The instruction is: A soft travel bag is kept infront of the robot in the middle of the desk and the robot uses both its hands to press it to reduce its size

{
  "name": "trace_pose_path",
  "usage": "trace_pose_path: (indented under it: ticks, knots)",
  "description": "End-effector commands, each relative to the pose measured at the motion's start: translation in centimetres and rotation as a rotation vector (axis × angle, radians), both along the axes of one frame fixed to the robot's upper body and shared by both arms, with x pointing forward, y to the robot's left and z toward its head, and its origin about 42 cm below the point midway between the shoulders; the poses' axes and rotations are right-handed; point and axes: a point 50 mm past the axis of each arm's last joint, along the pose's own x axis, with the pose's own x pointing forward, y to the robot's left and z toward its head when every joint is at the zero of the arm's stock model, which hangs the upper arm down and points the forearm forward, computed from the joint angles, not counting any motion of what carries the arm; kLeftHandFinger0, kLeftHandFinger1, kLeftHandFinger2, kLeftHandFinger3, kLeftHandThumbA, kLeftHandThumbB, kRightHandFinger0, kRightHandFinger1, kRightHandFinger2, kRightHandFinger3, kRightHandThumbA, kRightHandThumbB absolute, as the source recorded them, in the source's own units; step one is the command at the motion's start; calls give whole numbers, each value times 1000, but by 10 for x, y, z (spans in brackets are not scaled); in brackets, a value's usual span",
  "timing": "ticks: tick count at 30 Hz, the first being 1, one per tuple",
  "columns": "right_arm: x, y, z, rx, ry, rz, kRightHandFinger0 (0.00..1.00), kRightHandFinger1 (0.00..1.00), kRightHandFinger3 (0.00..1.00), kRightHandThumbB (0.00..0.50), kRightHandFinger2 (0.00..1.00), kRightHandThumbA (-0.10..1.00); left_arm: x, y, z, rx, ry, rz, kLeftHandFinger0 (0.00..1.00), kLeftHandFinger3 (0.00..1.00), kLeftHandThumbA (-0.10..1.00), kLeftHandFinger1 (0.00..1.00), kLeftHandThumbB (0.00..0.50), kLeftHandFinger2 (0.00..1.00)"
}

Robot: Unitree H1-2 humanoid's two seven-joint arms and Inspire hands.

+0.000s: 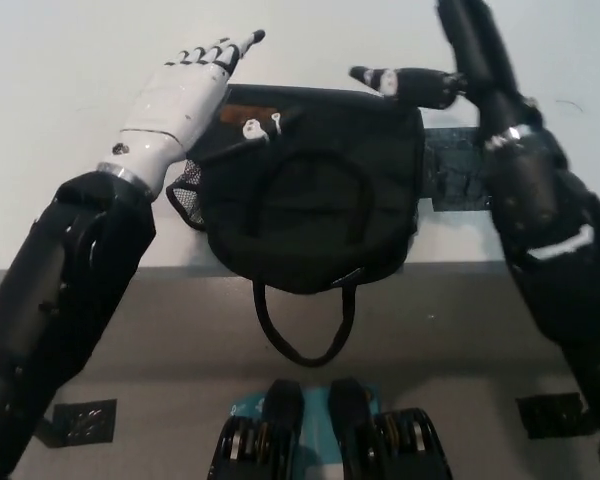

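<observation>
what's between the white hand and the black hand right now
In the head view, the far edge of the black travel bag lies between the left hand and right hand, with bare white desk beyond.

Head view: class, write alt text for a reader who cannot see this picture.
A black soft travel bag lies at the near edge of a white desk, its carry strap hanging over the edge. The robot's white left hand and black right hand are raised above the bag's far corners, fingers extended, holding nothing. Dark tape shows right of the bag.
</observation>
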Motion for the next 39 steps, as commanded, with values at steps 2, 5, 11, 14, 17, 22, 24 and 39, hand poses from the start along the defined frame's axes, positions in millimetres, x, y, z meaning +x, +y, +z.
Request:
trace_pose_path:
  ticks: [2,5,11,14,17,22,24,39]
  knots:
    - [-116,-56,54,223,-188,182,1000,1000,1000,176,1000,1000,-102,23,53,-218,-129,-238,1000,1000,1000,1000,336,1000]
    - [-155,-58,42,260,-249,233,1000,1000,1000,151,1000,1000,-138,29,38,-374,-90,-319,1000,1000,1000,1000,364,1000]
    - [-233,-56,-16,417,-221,309,1000,1000,1000,200,1000,1000,-229,36,-10,-675,-76,-414,1000,1000,1000,1000,353,1000]
    - [-257,-54,-60,463,-146,281,1000,1000,1000,193,1000,1000,-270,40,-39,-777,-55,-383,1000,1000,1000,1000,324,1000]
    - [-266,-53,-90,494,-73,302,1000,1000,1000,174,1000,1000,-283,45,-72,-809,23,-356,1000,1000,1000,1000,282,1000]
    - [-263,-42,-143,517,36,238,1000,1000,1000,192,1000,1000,-283,48,-116,-817,192,-260,1000,1000,1000,1000,323,1000]
    - [-260,-39,-165,527,91,185,1000,1000,1000,195,1000,1000,-274,47,-134,-816,232,-234,1000,1000,1000,1000,317,1000]
    - [-229,-57,-281,611,414,-4,1000,1000,1000,197,1000,1000,-228,40,-229,-828,428,-69,1000,1000,1000,1000,314,1000]
